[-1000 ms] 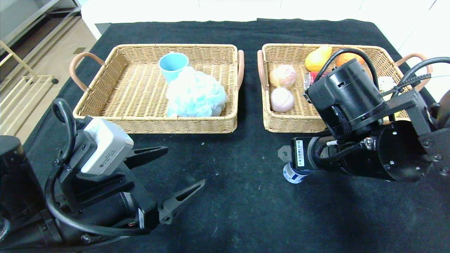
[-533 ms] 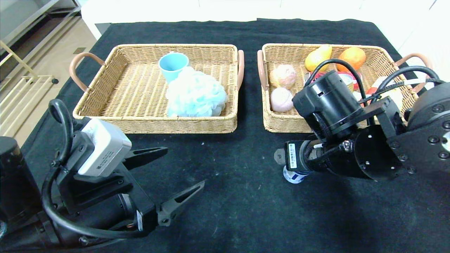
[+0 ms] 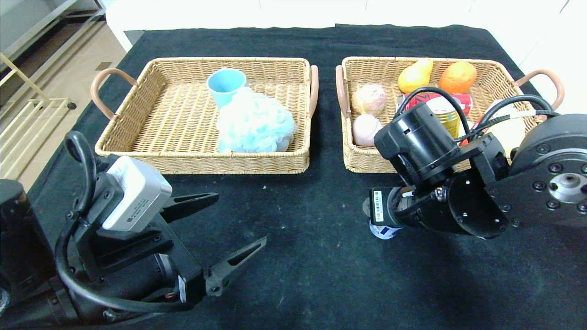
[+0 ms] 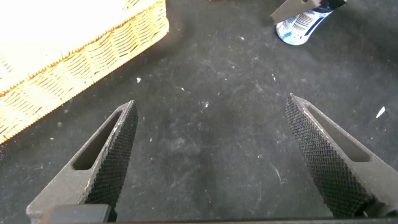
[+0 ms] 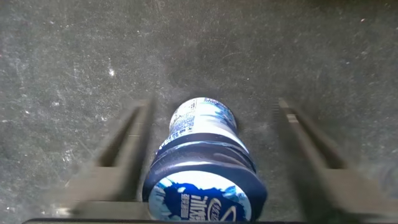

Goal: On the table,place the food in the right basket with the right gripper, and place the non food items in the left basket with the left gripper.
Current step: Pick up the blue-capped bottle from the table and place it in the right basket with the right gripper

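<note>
I am at the grasp step: the right gripper (image 5: 208,155) straddles the upright yogurt bottle (image 5: 202,162) on the table (image 3: 321,275) before the right basket (image 3: 348,160), jaws apart, not touching. Next: close, then lift. The left gripper (image 4: 211,149) is parked, jaws wide.

Bare black tabletop (image 3: 298,238) fills the lower centre of the frame, open for passage. Two wicker baskets (image 3: 202,114) (image 3: 367,160) block the upper half; a narrow gap runs between them.
</note>
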Controlling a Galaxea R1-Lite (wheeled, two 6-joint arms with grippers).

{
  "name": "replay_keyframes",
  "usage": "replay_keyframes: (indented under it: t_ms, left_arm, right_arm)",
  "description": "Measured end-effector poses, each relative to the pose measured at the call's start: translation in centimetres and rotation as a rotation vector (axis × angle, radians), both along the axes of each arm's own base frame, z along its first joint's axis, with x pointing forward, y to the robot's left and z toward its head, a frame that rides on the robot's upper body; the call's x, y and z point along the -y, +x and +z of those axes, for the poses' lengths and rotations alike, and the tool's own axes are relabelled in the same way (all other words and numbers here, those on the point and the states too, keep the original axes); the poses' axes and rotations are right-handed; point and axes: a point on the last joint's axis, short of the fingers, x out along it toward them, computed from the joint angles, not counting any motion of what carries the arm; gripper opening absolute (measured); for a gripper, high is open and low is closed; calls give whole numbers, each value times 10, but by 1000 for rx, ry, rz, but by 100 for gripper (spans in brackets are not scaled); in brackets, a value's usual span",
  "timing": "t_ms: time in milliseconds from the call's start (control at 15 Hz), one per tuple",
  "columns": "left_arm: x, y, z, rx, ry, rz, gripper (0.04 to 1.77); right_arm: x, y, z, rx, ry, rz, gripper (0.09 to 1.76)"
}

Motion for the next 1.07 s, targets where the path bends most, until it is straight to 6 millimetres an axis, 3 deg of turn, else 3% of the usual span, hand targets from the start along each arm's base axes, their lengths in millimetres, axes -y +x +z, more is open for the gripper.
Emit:
replay_keyframes:
  t_ms: [133,200,1067]
  left_arm:
    - [0,0,0,-1,1,1,172]
    - [0,0,0,-2,2,0,172]
    - [1,0,-2,-5,7,-7,172]
  right_arm:
    - [-1,1,-2,-4,-3,-1,98]
    - [-1,2,-3,-5,-3,-2,94]
    - [-1,2,-9,-27,5,-18,93]
